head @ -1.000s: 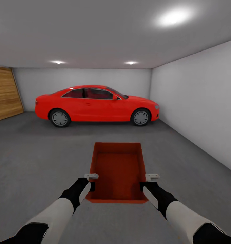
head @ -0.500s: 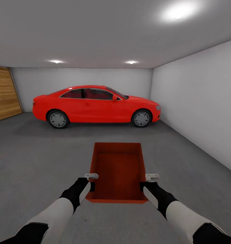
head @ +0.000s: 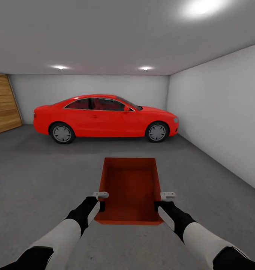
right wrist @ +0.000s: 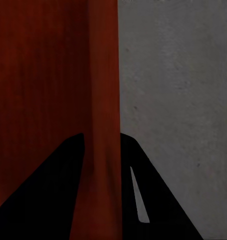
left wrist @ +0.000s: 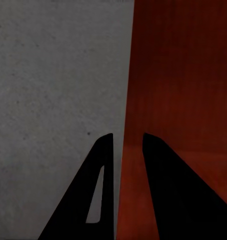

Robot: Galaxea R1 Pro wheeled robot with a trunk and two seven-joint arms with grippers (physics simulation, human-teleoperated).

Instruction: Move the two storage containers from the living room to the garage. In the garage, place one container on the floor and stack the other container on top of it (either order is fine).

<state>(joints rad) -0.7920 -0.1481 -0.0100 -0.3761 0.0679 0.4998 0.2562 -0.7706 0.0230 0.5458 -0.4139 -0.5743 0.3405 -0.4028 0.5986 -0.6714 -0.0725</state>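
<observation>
Now carrying bin (head: 130, 189) level, left end effector (head: 98, 202) and right end effector (head: 163, 203) each pinching a side wall, car (head: 105, 118) ahead.

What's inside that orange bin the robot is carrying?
Nothing visible: the storage container looks empty, its bare orange bottom showing. Both grippers, left and right, clamp its side walls. The floor beneath it is hidden.
</observation>
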